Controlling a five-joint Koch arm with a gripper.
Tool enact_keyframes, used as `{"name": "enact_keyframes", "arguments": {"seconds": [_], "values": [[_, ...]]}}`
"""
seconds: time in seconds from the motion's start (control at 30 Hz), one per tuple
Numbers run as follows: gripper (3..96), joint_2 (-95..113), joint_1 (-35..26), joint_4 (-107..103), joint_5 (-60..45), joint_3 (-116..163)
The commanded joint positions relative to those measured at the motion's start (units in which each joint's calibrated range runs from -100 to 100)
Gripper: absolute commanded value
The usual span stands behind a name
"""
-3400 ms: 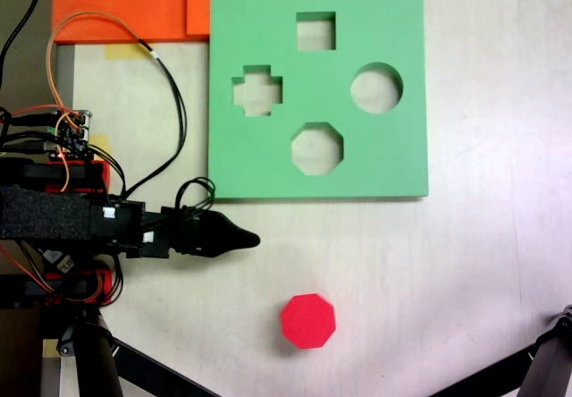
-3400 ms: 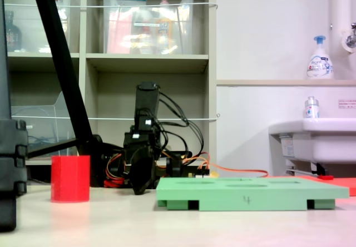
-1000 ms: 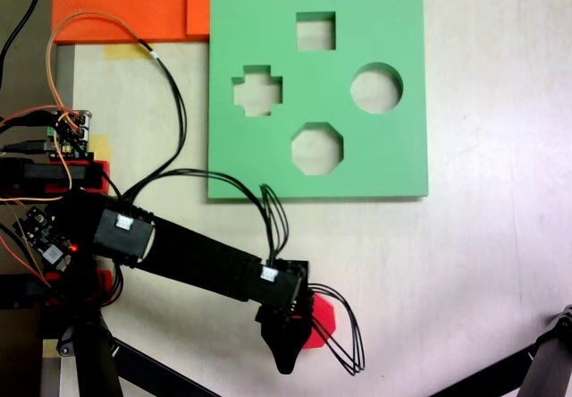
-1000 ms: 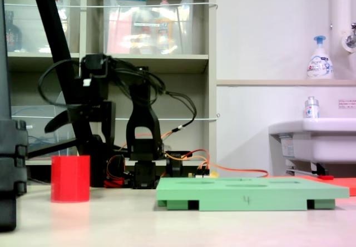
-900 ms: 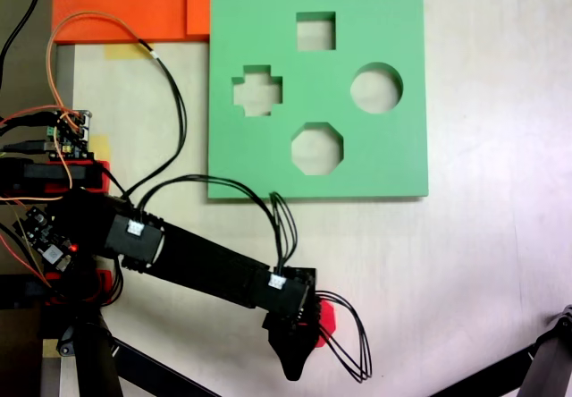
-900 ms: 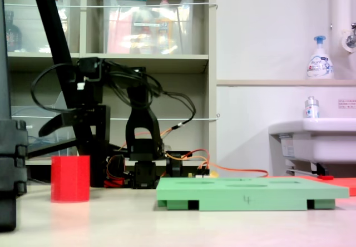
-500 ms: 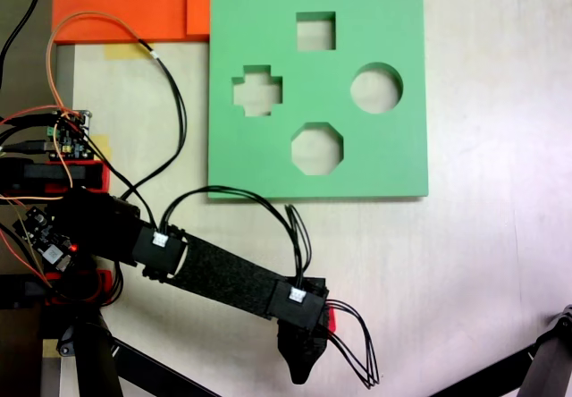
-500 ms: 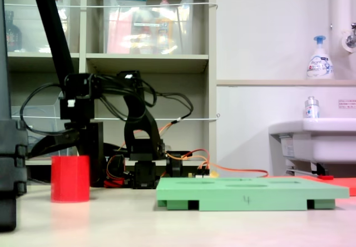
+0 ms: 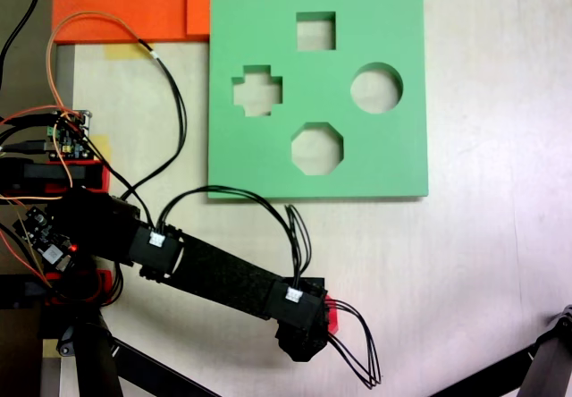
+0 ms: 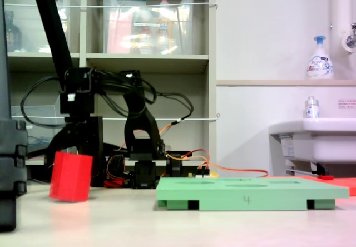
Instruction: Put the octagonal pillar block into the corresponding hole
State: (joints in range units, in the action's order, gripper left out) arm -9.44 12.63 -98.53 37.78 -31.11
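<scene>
The red block (image 10: 70, 177) tilts, top leaning toward the second exterior view's right, the gripper (image 10: 74, 147) clasping it.

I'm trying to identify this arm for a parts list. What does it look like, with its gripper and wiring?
The arm is slim and matte black, built of boxy segments with small white labels. Loose black cables loop along it and past the black gripper. Red parts show at its base, beside a small circuit board fed by orange wires.
</scene>
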Motion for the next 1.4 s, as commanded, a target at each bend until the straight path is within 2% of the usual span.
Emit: {"name": "enact_keyframes", "arguments": {"seconds": [0.03,0.33,0.5,0.83,1.13,1.27,1.4], "values": [[43.4,0.64,0.0,-0.12,-0.59,-0.29],[41.6,3.43,-0.49,-1.47,-0.39,0.2],[41.6,11.67,-2.34,-1.47,1.37,-0.09],[41.6,26.34,-13.38,-1.47,10.55,-0.09],[41.6,25.36,-25.15,-1.47,20.12,-2.49],[41.5,20.61,-28.13,-1.47,22.86,-8.27],[41.5,17.4,-28.47,-1.47,22.56,-14.05]]}}
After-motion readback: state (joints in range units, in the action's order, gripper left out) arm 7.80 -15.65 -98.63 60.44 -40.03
